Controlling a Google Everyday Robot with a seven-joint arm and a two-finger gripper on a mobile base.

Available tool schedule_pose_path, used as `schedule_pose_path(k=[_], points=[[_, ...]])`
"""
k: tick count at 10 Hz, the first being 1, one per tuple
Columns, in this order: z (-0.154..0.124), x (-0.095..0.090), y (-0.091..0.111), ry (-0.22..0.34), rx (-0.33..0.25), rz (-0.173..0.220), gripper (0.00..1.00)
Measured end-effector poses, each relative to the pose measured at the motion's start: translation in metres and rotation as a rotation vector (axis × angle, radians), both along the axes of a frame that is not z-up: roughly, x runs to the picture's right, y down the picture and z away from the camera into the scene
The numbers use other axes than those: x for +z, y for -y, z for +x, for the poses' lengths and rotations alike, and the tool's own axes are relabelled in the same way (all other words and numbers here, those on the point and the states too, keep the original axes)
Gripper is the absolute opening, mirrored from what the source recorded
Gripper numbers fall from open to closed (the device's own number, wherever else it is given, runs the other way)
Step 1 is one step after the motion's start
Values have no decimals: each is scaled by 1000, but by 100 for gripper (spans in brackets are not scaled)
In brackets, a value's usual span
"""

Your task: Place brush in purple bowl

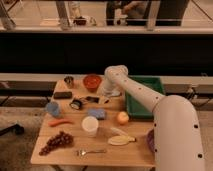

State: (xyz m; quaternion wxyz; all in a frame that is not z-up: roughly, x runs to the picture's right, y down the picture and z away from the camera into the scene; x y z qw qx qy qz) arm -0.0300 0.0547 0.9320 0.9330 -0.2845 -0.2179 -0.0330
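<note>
The brush (81,102) lies on the wooden table (135,152) left of centre, its round dark head to the left and its slim handle pointing right. My gripper (103,97) hangs down from the white arm, right at the handle's right end, just above the table. The purple bowl (150,140) shows only as a sliver at the table's front right corner, mostly hidden behind my arm's white body.
An orange-red bowl (92,81), a small metal cup (69,80) and a black block (62,94) stand behind the brush. A green tray (146,97) is to the right. A blue cup (52,108), blue sponge (97,113), white cup (90,125), round orange fruit (122,117), carrot (60,121), grapes (57,141), fork (90,151) and banana (121,140) lie in front.
</note>
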Motion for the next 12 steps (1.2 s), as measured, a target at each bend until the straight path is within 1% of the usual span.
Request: schedule_pose_path(k=[5, 8, 9, 12], points=[[9, 14, 1, -9, 11, 0, 57], [14, 23, -3, -15, 18, -9, 56], [16, 26, -5, -17, 19, -14, 51], [20, 31, -10, -18, 23, -27, 48]])
